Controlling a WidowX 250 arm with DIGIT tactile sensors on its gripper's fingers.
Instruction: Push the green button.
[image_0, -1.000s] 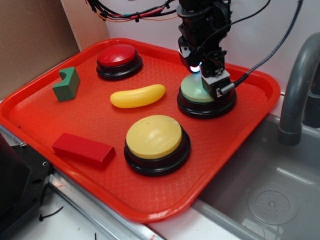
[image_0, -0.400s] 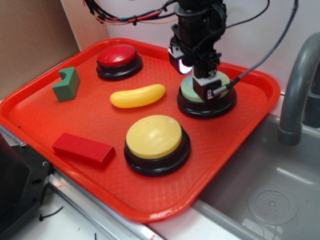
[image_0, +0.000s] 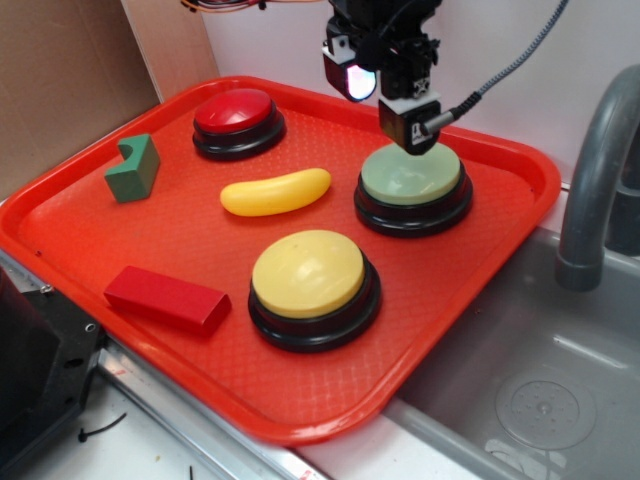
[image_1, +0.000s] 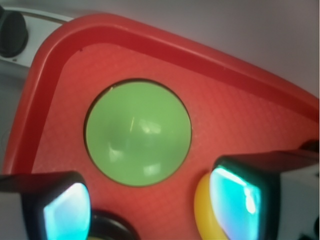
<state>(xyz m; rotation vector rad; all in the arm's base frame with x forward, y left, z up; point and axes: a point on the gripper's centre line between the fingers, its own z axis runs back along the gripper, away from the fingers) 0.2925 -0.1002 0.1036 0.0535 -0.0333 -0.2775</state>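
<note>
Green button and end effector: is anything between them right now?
Nothing. In the exterior view the end effector hangs just above the green button with only air between; the wrist view shows the button's dome uncovered.

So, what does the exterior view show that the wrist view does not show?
Only the exterior view shows the red button, the dark green block, the red block, the gray faucet and the gripper from outside, above the green button. Only the wrist view shows its fingers close up, lit cyan. Both show the green button and the red tray.
</note>
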